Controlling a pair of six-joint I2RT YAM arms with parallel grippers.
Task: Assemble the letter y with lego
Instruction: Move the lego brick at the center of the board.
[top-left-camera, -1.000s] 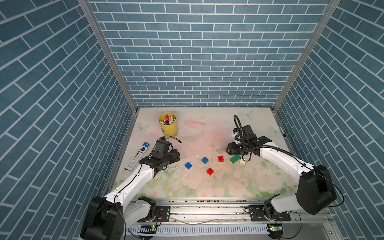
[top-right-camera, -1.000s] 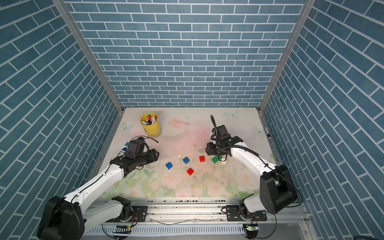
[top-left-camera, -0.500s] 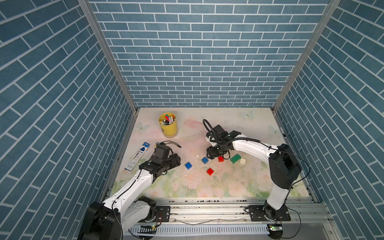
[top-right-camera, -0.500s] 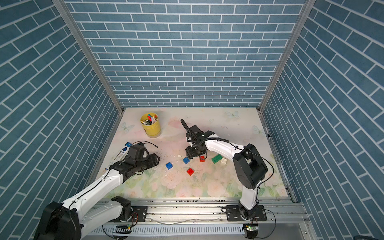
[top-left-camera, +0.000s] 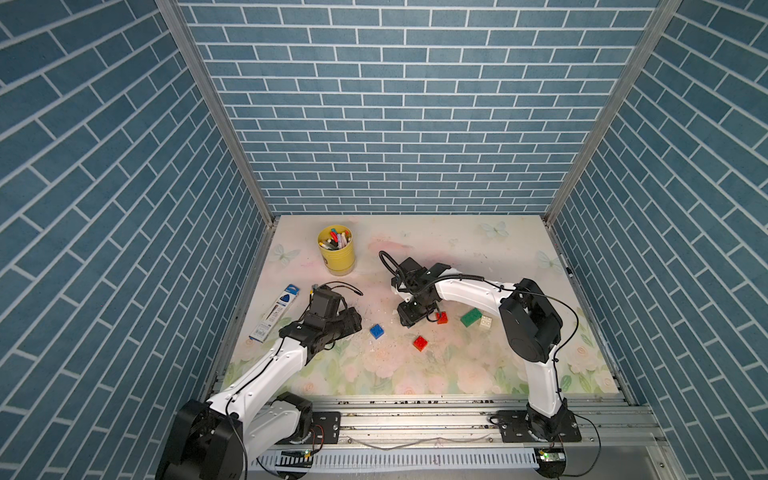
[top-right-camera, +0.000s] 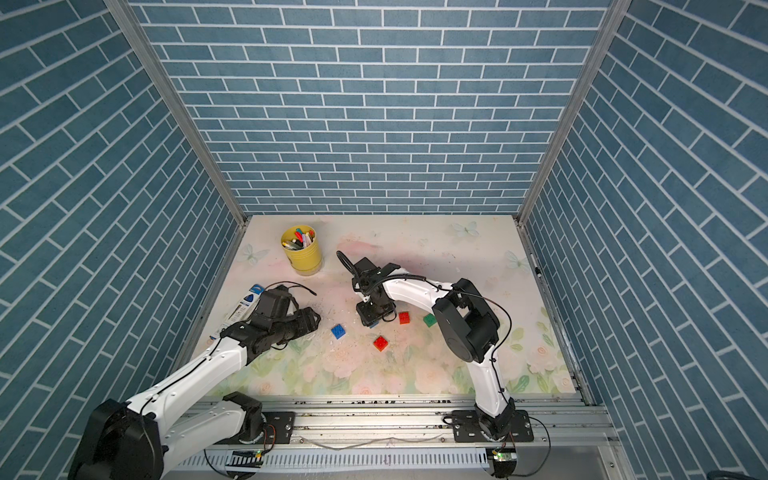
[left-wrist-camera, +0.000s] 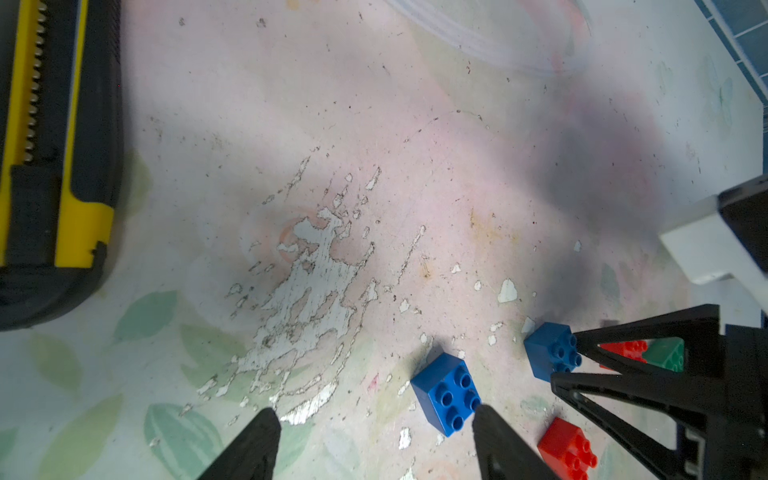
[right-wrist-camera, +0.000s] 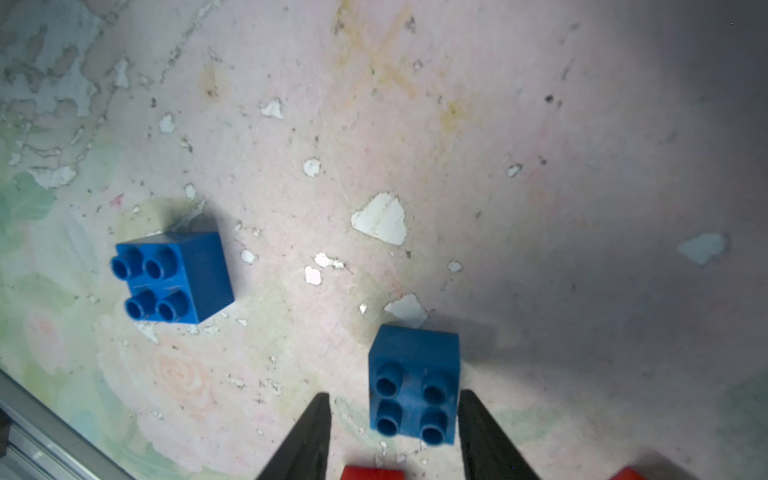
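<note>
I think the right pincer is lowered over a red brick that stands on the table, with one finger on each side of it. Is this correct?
One detail is wrong: the brick is blue, not red. The right wrist view shows the right pincer lowered over a blue brick that stands on the table, with its fingers on each side of it.

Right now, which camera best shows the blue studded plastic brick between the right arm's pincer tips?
The right wrist view: the blue studded plastic brick sits close, four studs clear, inside the right pincer. The left wrist view shows the brick smaller, partly behind that pincer. In both top views the pincer nearly covers it.
</note>
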